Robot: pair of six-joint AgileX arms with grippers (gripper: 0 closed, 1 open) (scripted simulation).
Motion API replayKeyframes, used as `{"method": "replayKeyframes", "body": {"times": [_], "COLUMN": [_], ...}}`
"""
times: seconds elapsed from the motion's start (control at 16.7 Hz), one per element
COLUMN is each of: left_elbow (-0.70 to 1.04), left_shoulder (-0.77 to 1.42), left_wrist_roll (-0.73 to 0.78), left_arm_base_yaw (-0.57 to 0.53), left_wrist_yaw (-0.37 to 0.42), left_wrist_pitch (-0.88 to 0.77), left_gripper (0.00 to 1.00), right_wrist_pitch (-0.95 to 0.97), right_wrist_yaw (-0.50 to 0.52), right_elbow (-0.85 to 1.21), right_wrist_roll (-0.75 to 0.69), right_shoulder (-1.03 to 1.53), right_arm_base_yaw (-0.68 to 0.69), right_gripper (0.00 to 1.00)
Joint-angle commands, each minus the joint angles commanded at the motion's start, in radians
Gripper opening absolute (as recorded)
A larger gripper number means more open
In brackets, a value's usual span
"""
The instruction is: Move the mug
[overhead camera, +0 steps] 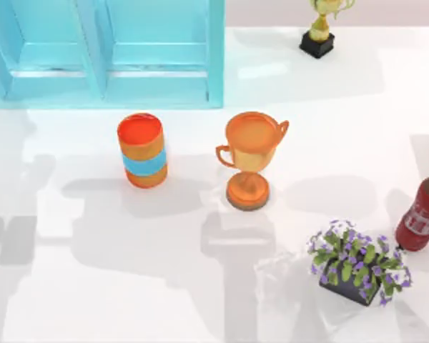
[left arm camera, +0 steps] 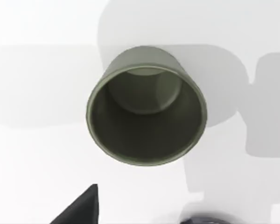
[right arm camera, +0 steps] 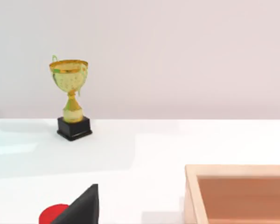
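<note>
Gold trophy [overhead camera: 320,27]: cup cropped by the top view's upper edge.
Red bottle [overhead camera: 422,213]: cropped at the right edge.
Wooden tray [right arm camera: 238,193]: partly out of frame.

The matt olive mug [left arm camera: 147,114] looks smooth; the gold trophy [right arm camera: 71,95] glossy metal.

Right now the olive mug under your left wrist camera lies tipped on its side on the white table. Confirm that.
Not right. The olive mug stands upright on the white table, its open mouth facing the camera so the inside bottom shows. The left wrist view shows this.
</note>
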Motion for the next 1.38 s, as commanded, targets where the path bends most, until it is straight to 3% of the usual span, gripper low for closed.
{"method": "replayKeyframes", "body": {"times": [0.48,0.84,1.38], "left_elbow": [-0.236,-0.263,-0.263], "left_shoulder": [0.088,0.1,0.1], "left_wrist_roll": [0.006,0.007,0.007], "left_arm_base_yaw": [0.006,0.007,0.007], "left_wrist_yaw": [0.0,0.0,0.0], "left_wrist_pitch": [0.333,0.364,0.364], "left_gripper": [1.0,1.0,0.32], "right_wrist_pitch": [0.0,0.0,0.0], "right_wrist_yaw": [0.0,0.0,0.0], "right_elbow": [0.0,0.0,0.0], "right_wrist_roll": [0.0,0.0,0.0], "right_shoulder": [0.0,0.0,0.0], "right_arm_base_yaw": [0.0,0.0,0.0], "right_gripper": [1.0,1.0,1.0]}}
